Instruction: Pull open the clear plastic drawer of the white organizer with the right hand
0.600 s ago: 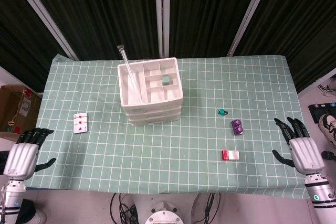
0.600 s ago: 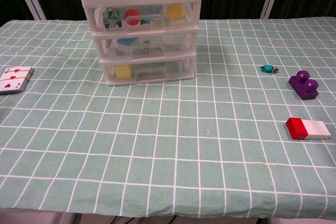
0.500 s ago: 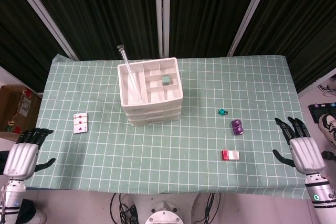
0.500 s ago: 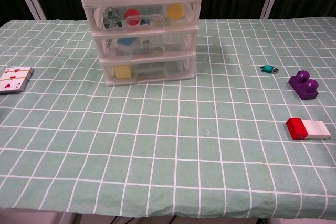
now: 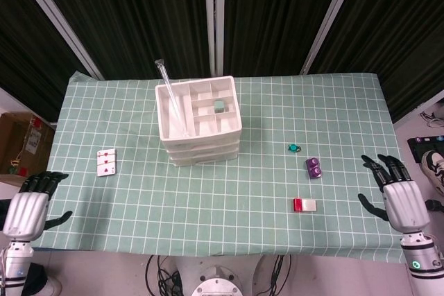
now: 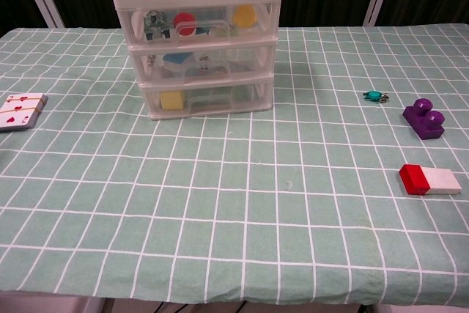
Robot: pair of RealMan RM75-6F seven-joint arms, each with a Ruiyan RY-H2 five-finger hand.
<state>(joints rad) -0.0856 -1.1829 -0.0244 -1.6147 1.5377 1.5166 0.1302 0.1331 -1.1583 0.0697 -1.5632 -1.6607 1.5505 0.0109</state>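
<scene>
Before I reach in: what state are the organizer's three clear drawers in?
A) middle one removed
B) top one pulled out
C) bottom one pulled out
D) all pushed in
D: in the chest view all three drawer fronts of the white organizer sit flush with its frame.

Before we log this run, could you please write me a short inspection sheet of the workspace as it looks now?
Surface: table under a green checked cloth, flat.
Job's things: white organizer with three clear drawers, all shut; small items inside.
Clutter: playing cards at left; teal clip, purple brick and red and white block at right; clear tube leaning in the organizer's top tray.
Hands: right hand at the table's right edge, open, far from the drawers; left hand at the left edge, open.
Cables: a bundle below the front edge.
Surroundings: dark curtain behind; cardboard box at left.
</scene>
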